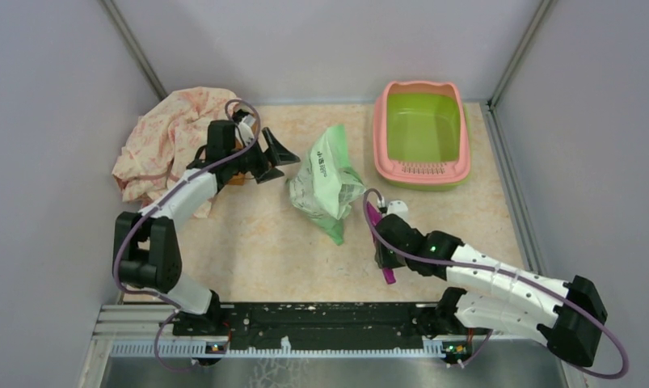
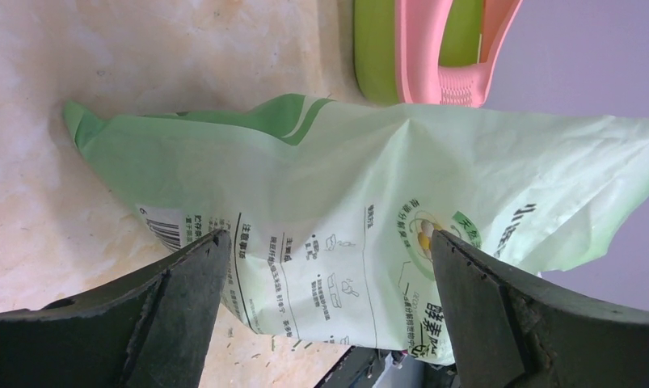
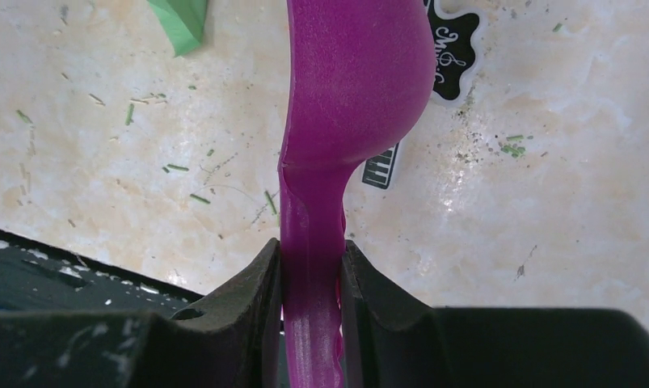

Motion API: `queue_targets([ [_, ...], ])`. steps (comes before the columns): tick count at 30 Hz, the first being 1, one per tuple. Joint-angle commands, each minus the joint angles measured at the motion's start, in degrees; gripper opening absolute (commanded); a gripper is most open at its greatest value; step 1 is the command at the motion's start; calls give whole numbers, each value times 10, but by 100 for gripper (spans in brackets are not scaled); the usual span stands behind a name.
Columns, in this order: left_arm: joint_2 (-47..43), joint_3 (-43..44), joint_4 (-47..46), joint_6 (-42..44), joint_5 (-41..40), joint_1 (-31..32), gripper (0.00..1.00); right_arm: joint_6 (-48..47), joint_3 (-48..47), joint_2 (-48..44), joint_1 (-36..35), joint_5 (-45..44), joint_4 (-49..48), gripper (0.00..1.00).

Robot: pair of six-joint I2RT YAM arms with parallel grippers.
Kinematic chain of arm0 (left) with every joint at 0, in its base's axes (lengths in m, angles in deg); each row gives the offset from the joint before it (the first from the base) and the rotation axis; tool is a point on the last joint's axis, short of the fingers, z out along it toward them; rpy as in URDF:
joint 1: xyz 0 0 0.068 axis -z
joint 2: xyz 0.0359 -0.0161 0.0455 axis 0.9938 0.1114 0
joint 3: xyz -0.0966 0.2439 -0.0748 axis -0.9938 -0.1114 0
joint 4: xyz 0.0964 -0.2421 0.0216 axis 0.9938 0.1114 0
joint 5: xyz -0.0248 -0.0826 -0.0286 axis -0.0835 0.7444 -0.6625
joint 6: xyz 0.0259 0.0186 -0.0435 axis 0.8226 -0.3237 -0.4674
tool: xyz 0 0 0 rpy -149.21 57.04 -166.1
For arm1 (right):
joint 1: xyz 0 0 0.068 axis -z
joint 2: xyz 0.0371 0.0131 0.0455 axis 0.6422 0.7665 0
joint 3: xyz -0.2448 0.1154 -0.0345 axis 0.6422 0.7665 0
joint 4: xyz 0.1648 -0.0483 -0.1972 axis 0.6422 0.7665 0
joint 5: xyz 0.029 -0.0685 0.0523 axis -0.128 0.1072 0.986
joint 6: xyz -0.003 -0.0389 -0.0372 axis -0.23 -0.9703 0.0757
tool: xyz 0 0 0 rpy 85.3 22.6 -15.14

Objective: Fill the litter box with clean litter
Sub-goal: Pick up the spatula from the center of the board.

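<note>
Zero litter is seen in the box [image 1: 422,171], upper right of the top view | bag [image 1: 327,179] lies at centre, not yet gripped, faced by the spread left gripper [image 1: 279,155] | scoop [image 3: 353,81] is pinched by the right gripper [image 3: 311,255] | all filling is judged left

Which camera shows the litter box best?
Top view: the whole litter box shows, basin bare. Left wrist view catches only one end beyond the bag; right wrist view, none.
</note>
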Motion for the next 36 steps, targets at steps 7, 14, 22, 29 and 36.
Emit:
queue_targets([
  [7, -115, -17, 21, 20, 4, -12, 99, -15, -202, -101, -5, 53, 145, 0],
  [14, -232, -25, -6, 20, 54, -12, 99, -41, -339, -110, -5, 242, 127, 0],
  [22, -293, -37, -139, -30, 233, -13, 99, -11, -308, -44, -5, 419, -87, 0],
  [29, -342, -39, -112, 11, 270, -13, 99, -32, -346, 34, -4, 414, -111, 0],
  [36, -357, -37, -28, 69, 260, -13, 97, -30, -348, 53, -4, 417, -135, 0],
])
